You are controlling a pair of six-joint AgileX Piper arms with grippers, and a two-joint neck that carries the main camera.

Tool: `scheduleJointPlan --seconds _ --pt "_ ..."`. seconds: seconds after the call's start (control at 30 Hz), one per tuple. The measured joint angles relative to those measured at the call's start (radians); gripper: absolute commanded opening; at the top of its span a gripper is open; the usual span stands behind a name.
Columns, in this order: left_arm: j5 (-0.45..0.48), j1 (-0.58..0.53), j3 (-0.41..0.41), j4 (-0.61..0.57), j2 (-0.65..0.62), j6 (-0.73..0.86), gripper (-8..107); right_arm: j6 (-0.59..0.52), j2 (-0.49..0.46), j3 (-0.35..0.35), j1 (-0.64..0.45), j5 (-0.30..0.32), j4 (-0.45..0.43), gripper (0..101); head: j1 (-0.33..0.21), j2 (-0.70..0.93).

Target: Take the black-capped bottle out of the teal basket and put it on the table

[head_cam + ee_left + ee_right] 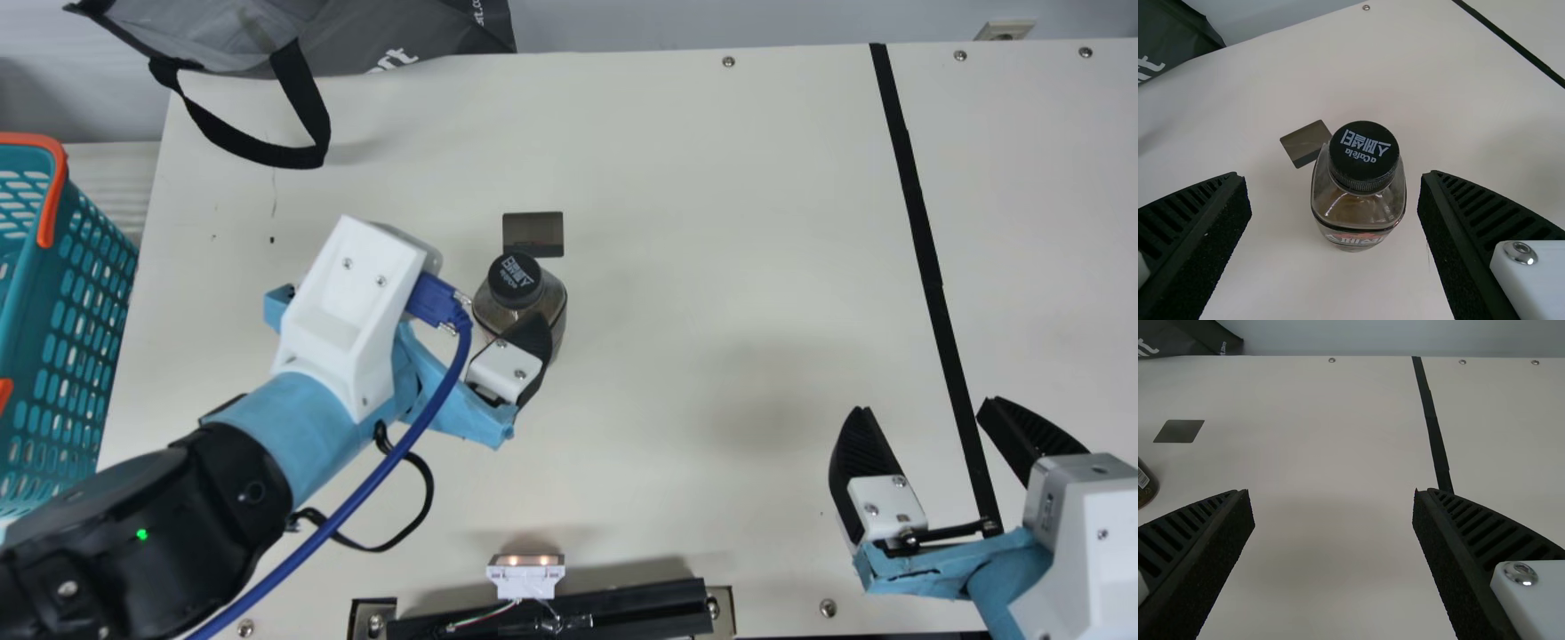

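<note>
The black-capped bottle (515, 281) stands upright on the table (693, 222), right of the teal basket (82, 293). My left gripper (526, 351) is beside it in the main view, one finger overlapping the bottle's lower side. In the left wrist view the bottle (1358, 200) is between the widely parted fingers of the left gripper (1333, 177), with a gap on both sides. My right gripper (925, 409) is open and holds nothing, at the table's lower right; the right wrist view shows the same gripper (1333, 492) and part of the bottle (1146, 485).
A small dark card (533, 233) lies just behind the bottle. At the back left is a grey bag (382, 36) with a black strap hanging onto the table. Black tape (925, 240) runs down the right side. A black bar (622, 604) with a small lit device sits at the front edge.
</note>
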Motion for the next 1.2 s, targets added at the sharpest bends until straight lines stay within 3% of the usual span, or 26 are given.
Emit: scheduleJointPlan --seconds 0.67,1.2 --pt "0.049 0.032 0.014 0.037 -0.145 -0.005 107 0.0 0.0 0.0 0.0 0.0 0.0 91 0.0 0.0" --pt "0.023 0.191 0.121 -0.037 -0.317 0.103 107 0.0 0.0 0.0 0.0 0.0 0.0 91 0.005 0.0"
